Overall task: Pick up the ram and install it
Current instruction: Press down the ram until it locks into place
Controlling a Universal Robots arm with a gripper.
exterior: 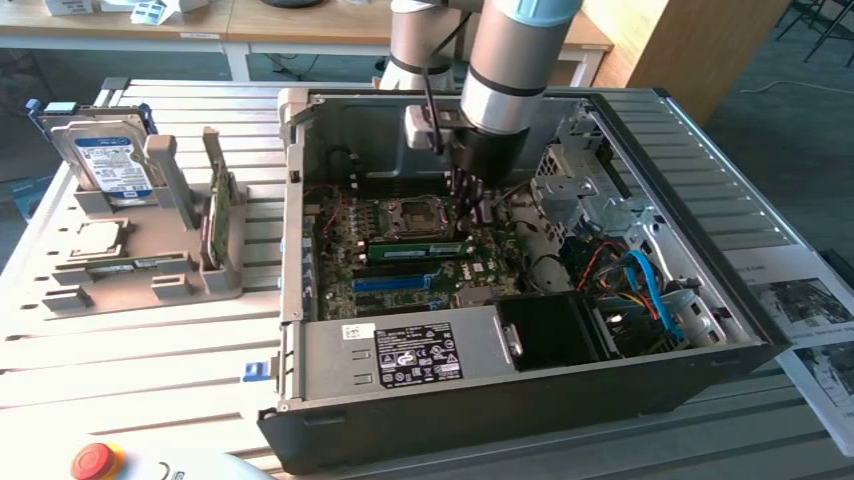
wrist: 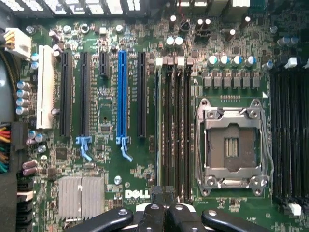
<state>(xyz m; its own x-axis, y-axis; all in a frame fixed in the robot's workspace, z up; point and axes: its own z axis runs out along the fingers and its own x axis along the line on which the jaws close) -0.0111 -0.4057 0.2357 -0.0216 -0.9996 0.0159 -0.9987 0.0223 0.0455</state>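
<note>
The ram (exterior: 416, 247) is a long green stick standing on edge in a slot of the motherboard (exterior: 400, 285) inside the open computer case. In the wrist view the ram (wrist: 158, 130) shows as a thin edge in the slot nearest the black expansion slots. My gripper (exterior: 467, 208) hangs straight down over the board, just above one end of the ram slots and beside the square processor socket (exterior: 407, 215). The gripper (wrist: 164, 195) is shut, its black fingers (wrist: 153, 215) pressed together with nothing visible between them.
The case walls (exterior: 300, 200) and a drive cage (exterior: 587, 190) hem in the board, with bundled cables (exterior: 641, 285) at the exterior view's right. A grey holder (exterior: 160, 255) outside the case carries a hard drive (exterior: 114, 165), a processor and another green stick (exterior: 214, 215).
</note>
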